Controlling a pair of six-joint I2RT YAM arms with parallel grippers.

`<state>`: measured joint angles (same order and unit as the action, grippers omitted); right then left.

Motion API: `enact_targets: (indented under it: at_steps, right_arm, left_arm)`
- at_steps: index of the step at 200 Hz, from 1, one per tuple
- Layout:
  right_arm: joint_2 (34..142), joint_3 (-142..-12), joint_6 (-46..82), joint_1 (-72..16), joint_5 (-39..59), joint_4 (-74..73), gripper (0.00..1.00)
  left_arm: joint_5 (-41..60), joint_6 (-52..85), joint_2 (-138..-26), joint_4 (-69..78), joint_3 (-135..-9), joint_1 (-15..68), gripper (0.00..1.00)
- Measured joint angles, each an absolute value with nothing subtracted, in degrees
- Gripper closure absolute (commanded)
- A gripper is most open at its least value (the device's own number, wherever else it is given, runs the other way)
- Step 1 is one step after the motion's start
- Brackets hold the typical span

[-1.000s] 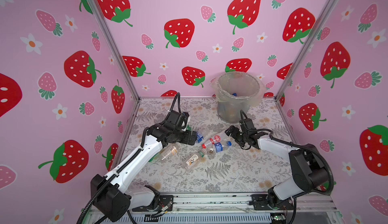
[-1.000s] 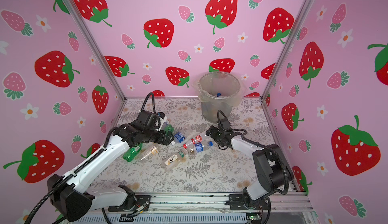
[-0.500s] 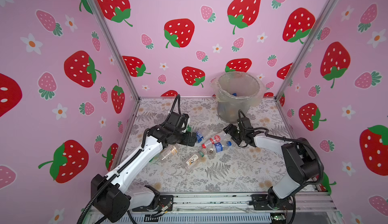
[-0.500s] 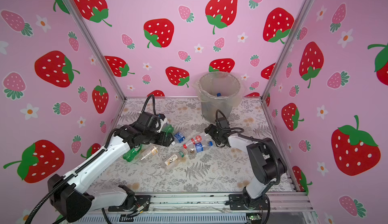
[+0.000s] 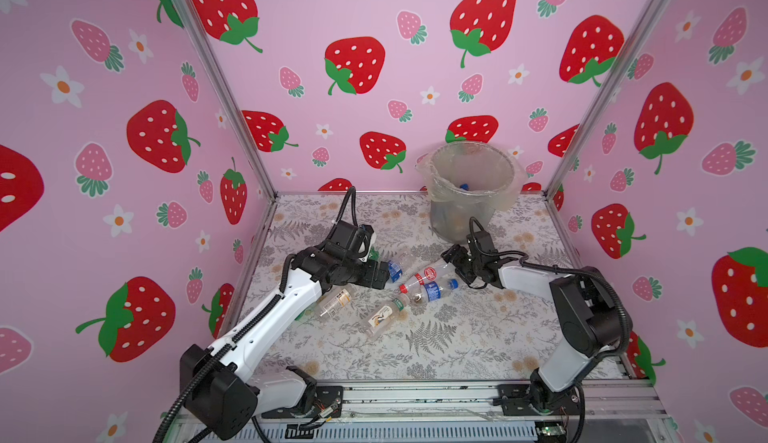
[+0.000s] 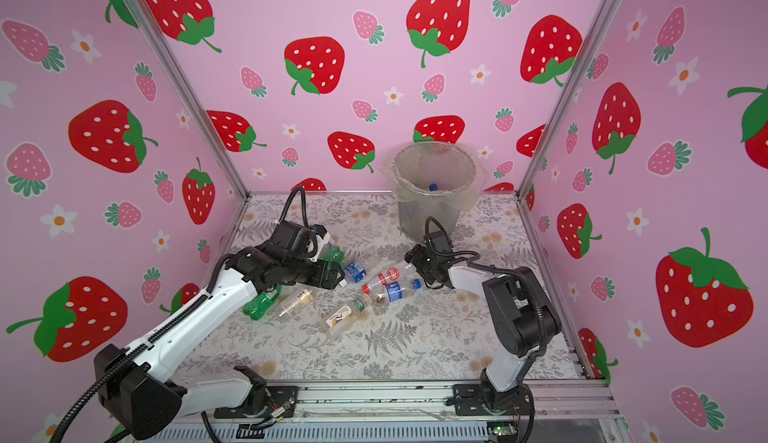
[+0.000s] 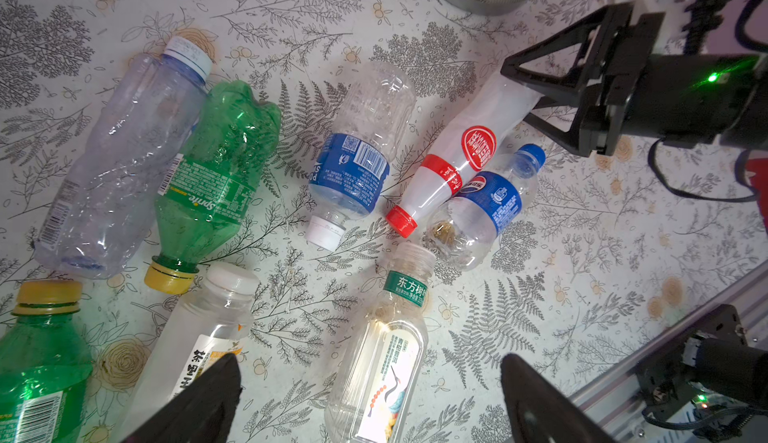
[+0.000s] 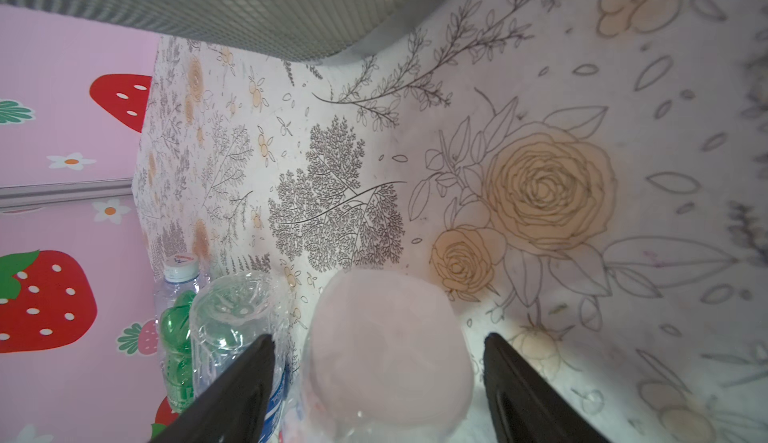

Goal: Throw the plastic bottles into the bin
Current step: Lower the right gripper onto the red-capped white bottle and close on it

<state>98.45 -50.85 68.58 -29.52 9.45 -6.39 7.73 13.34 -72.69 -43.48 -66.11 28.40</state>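
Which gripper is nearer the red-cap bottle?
Right. The right gripper has its open jaws straddling the base end of the red-cap bottle. The left gripper hovers open off the cap end, not touching it.

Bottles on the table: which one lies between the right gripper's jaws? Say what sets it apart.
The red-capped bottle with the red-and-white label. It alone has a red cap, and only its base sits inside the right gripper.
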Motion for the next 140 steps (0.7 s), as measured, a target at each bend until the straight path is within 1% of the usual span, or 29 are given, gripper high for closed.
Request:
enact_targets:
  at_steps: [35,40,50,57,63,140]
  right_arm:
    - [98.74,-50.85,69.45,-29.52,9.19,-6.70,0.28]
    - [98.74,-50.85,69.49,-29.52,9.10,-6.79,0.31]
    - [98.74,-50.87,69.60,-29.52,8.99,-6.83,0.33]
    - [98.76,-50.94,69.65,-29.54,8.99,-6.83,0.38]
    - [98.87,-51.09,69.89,-29.52,8.99,-6.83,0.40]
    - [99.90,-51.48,70.94,-29.69,9.02,-7.79,0.42]
  left_arm:
    - [8.67,13.50,-72.69,-43.48,-66.08,28.27,0.01]
    - [8.80,13.52,-72.69,-43.48,-66.08,28.23,0.01]
    - [9.10,13.52,-72.69,-43.48,-66.08,28.12,0.01]
    - [9.19,13.52,-72.69,-43.48,-66.08,28.10,0.01]
    - [9.34,13.54,-72.69,-43.48,-66.08,27.99,0.01]
    - [9.65,13.74,-72.66,-43.46,-65.98,27.62,0.01]
